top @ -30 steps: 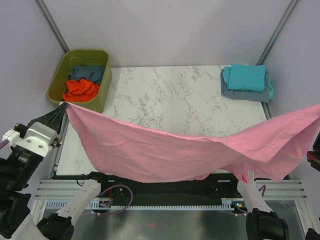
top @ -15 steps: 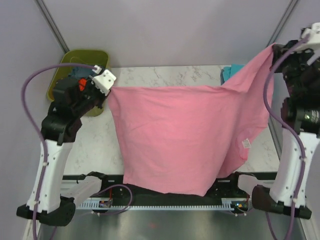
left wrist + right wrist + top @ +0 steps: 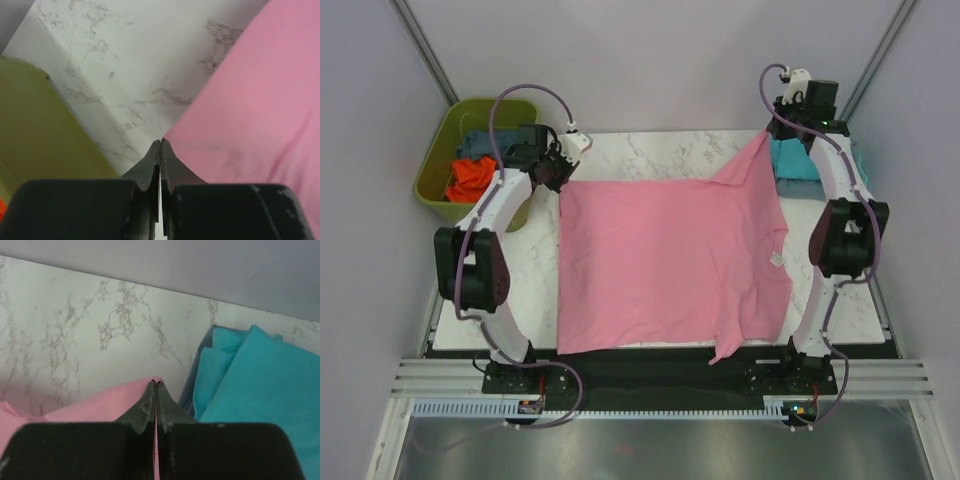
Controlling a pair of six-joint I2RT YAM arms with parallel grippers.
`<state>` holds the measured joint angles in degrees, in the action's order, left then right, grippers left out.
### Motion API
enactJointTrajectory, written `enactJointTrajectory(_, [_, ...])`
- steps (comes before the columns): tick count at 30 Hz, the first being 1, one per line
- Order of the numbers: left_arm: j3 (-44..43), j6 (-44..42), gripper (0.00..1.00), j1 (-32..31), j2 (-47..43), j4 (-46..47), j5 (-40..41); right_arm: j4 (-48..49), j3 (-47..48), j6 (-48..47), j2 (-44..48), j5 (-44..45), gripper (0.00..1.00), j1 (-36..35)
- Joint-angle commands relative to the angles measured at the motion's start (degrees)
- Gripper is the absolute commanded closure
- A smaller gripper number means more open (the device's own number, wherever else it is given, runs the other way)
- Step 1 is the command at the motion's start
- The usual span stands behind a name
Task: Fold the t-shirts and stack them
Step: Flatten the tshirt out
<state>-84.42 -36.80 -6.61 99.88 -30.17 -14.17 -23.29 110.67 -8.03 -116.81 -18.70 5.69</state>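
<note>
**Pink t-shirt being laid out before folding.** The pink t-shirt (image 3: 665, 260) was held spread above the centre of the table (image 3: 650, 155), with 1 sleeve reaching the near edge at 5 o'clock. Its 11 o'clock corner was pinched in the closed left gripper (image 3: 560, 172). Its 1 o'clock corner was held above the marble in the closed right gripper (image 3: 767, 133).

The step in hand was judged to be the spreading; no fold had yet been made. The next move would call for lowering both raised corners, letting go of both corners, and then taking new holds for the first fold.

Counts:
- 1 pink shirt.
- 1 folded turquoise t-shirt (image 3: 260, 375) at 2 o'clock, with a slate-blue edge (image 3: 192, 382) beneath it.
- 1 orange t-shirt (image 3: 470, 178) and 1 slate-blue t-shirt (image 3: 472, 147), both inside the tub.
- 1 green tub (image 3: 432, 170) at 10 o'clock.
- 2 arms.
</note>
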Motion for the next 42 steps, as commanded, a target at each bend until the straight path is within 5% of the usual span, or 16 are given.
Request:
enactJointTrajectory(1, [-10.37,-4.51,0.98,1.86,7.86,6.79,-1.39,3.16,14.34,-2.69,-10.92,4.26,1.0,-1.82])
enactJointTrajectory(7, [-24.44,-3.72,0.98,3.09,20.69,5.56,1.78,4.91,30.9,-2.52,-27.65,9.11,1.0,-3.32])
enactJointTrajectory(15, [-35.89,-3.46,0.98,3.1,29.06,5.65,6.26,15.99,31.8,1.18,-30.75,15.19,1.0,-3.76])
enactJointTrajectory(42, [-31.6,-0.38,0.98,3.98,25.37,7.67,9.17,20.21,29.25,3.11,-31.81,15.18,1.0,-7.45])
